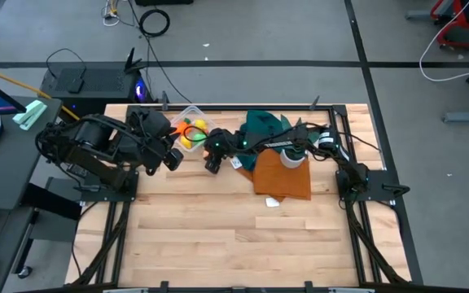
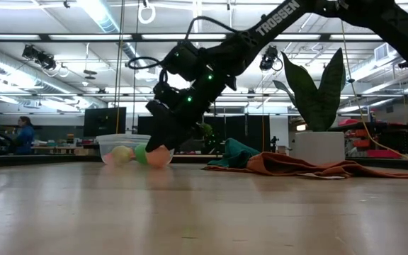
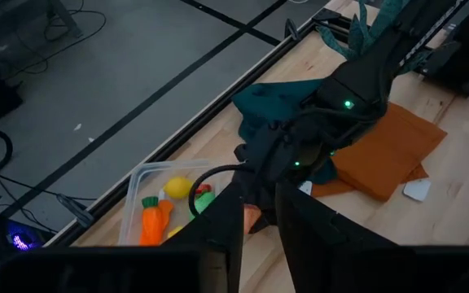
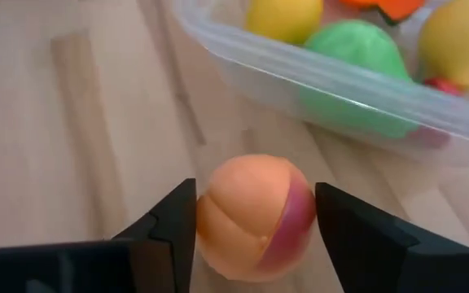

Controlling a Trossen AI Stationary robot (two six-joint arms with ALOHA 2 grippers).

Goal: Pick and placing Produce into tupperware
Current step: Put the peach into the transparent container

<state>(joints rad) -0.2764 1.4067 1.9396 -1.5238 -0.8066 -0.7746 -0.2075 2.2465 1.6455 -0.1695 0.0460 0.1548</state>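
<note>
Right gripper [image 4: 255, 220] down at the table just beside the container [image 4: 316, 77], fingers spread either side of the peach [image 4: 255, 213] (contact not clear). Peach on the wood, just outside the container wall. Inside the container: green piece [image 4: 357, 45], two yellow pieces [image 4: 287, 18], carrot [image 3: 151, 224]. Left gripper [image 1: 172, 157] waiting near the container; fingers partly open.

Wooden table [image 1: 218, 236] fills lower centre of high view. Orange cloth [image 1: 282, 175] right of centre; teal cloth [image 1: 263, 126] just above it, overlapping. Potted plant [image 2: 319, 106] at right of low view. Person [image 2: 25, 134] far left background.
</note>
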